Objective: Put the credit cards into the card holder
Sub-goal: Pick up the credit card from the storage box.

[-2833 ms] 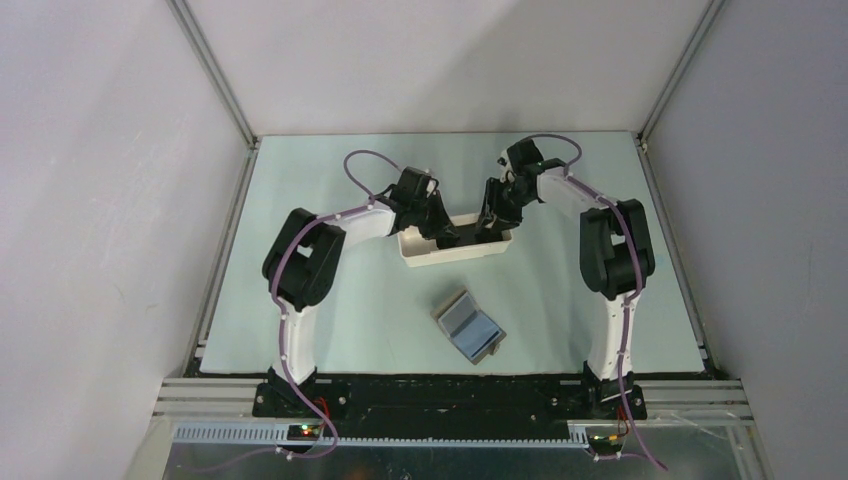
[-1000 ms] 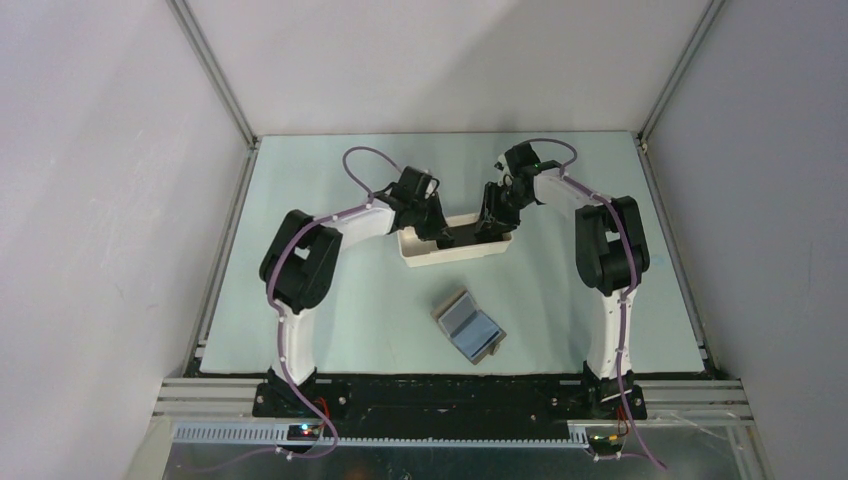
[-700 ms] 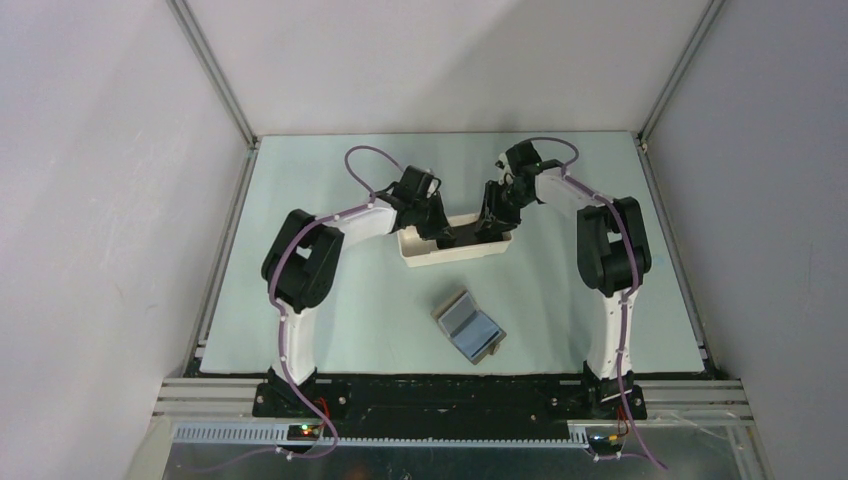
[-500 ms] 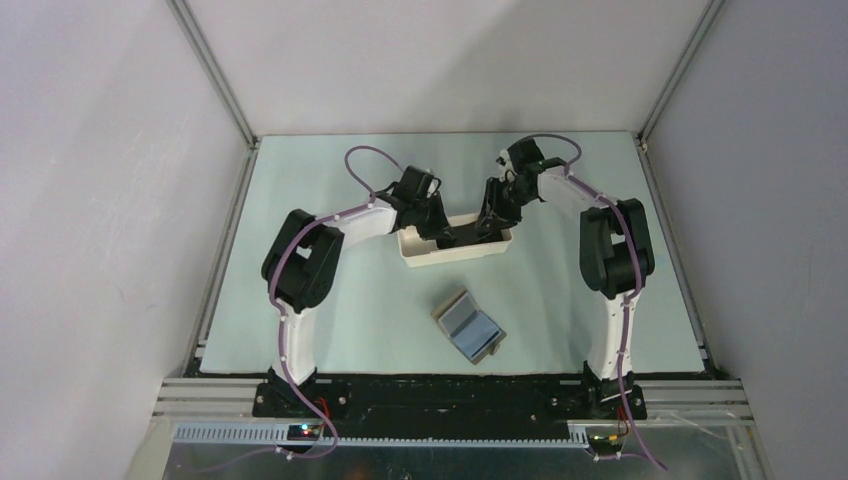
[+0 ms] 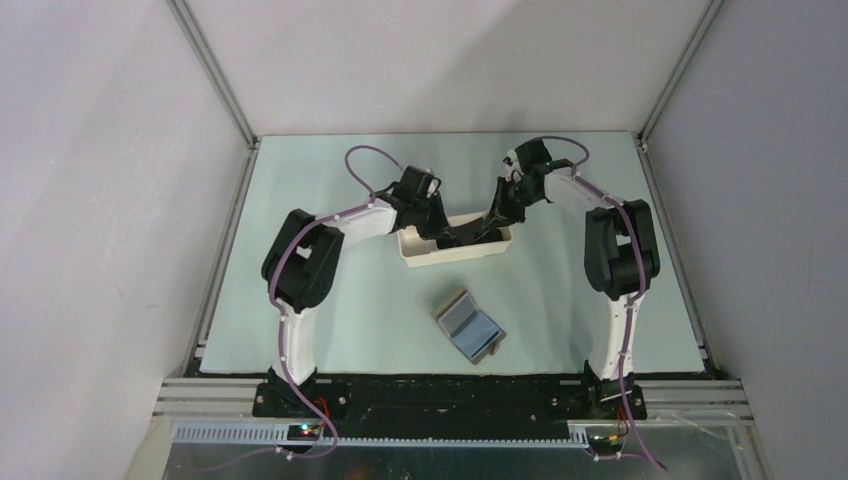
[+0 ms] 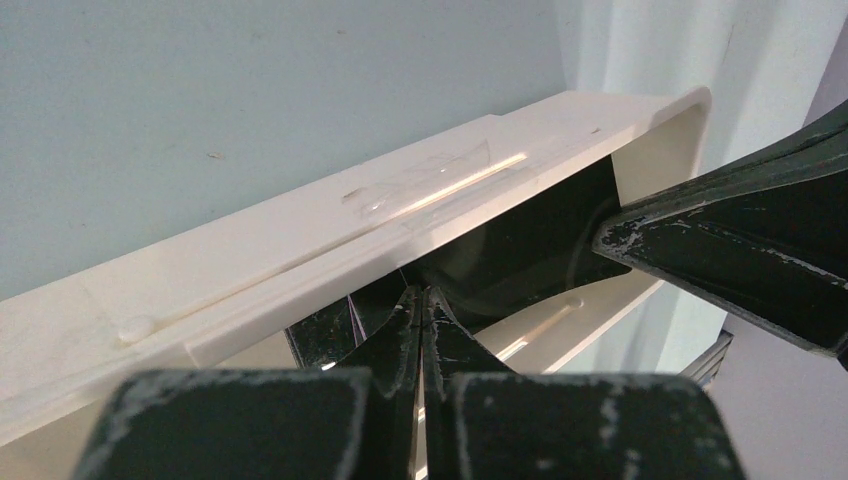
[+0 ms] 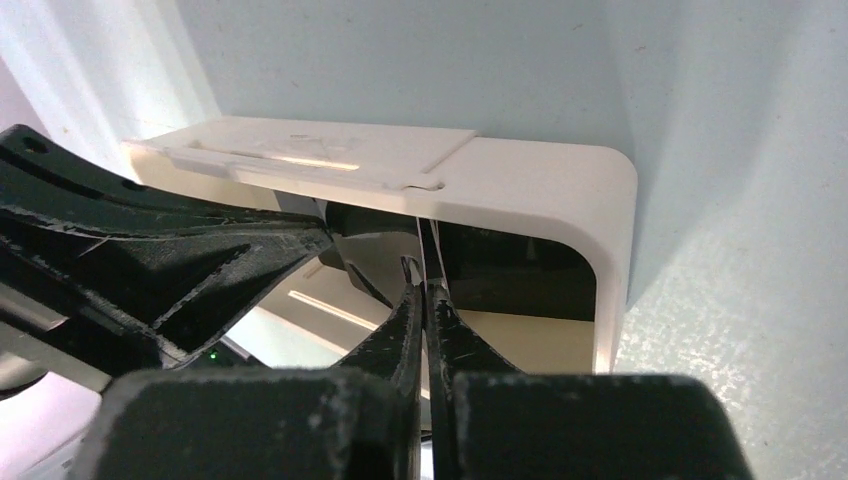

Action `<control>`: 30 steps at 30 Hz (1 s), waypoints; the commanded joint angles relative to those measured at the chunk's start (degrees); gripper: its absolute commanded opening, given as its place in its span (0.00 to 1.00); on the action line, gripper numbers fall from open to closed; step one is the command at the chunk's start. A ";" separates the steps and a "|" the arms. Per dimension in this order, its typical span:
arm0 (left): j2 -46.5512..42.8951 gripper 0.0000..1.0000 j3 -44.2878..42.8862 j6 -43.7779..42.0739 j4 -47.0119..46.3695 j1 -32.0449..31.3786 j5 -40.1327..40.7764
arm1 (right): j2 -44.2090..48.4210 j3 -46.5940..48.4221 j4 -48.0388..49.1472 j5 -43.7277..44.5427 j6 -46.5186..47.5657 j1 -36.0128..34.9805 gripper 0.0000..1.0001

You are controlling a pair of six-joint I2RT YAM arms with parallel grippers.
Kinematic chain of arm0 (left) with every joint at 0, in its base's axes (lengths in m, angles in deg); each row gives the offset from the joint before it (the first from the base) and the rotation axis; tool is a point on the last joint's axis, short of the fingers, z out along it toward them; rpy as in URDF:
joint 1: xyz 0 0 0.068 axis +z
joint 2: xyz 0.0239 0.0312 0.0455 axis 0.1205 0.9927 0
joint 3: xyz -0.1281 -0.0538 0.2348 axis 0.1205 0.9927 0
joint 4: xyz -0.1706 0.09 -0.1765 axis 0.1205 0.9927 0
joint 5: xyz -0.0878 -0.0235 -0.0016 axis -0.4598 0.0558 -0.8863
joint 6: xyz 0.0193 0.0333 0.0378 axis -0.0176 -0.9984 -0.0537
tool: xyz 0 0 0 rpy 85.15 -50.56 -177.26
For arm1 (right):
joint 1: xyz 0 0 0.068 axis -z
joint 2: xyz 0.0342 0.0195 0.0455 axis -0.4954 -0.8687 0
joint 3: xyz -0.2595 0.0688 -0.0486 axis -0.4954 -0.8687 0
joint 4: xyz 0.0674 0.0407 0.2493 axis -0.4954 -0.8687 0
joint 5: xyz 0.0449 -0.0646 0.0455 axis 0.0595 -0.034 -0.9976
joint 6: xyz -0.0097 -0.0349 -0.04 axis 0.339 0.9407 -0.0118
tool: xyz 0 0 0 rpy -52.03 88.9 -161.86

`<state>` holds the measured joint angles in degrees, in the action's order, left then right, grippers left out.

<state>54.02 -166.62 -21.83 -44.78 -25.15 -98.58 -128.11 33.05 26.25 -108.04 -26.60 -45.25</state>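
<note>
Black credit cards [image 5: 462, 236] lie inside the white tray [image 5: 430, 257], between my two grippers. My left gripper [image 5: 440, 236] reaches in from the left, and its shut tips [image 6: 420, 293] rest down among the glossy black cards [image 6: 520, 250]. From the right, my right gripper [image 5: 487, 230] has its jaws closed [image 7: 422, 285] on the thin edge of one credit card [image 7: 420, 245], which sticks up edge-on above the tips. The card holder [image 5: 468, 328] lies open on the table nearer the arm bases, silvery-blue side up, apart from both grippers.
The tray's rim [image 7: 540, 180] and walls [image 6: 250, 270] closely surround both sets of fingers. In the left wrist view, the right gripper's finger [image 6: 740, 240] fills the right side. Grey walls with metal rails enclose the pale green table [image 5: 330, 300].
My right gripper's jaws have closed inside the tray, and its wrist has shifted slightly rightward. The left arm, the tray and the card holder have not moved.
</note>
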 commanded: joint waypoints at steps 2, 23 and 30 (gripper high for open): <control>2.75 0.00 0.10 -2.68 3.61 -0.67 2.64 | 3.12 -1.06 3.83 -4.19 -3.07 0.36 0.00; -30.55 0.64 3.77 -15.10 3.49 -0.47 8.65 | 17.53 -2.39 1.54 -9.64 -0.13 1.25 0.00; -45.58 0.75 12.21 -23.04 3.22 0.09 -3.86 | 28.37 -7.19 -7.55 -12.33 6.29 -2.55 0.00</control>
<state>14.07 -158.77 -37.91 -42.25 -25.44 -94.32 -108.29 29.29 25.20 -117.33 -25.36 -44.92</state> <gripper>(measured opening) 0.713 0.009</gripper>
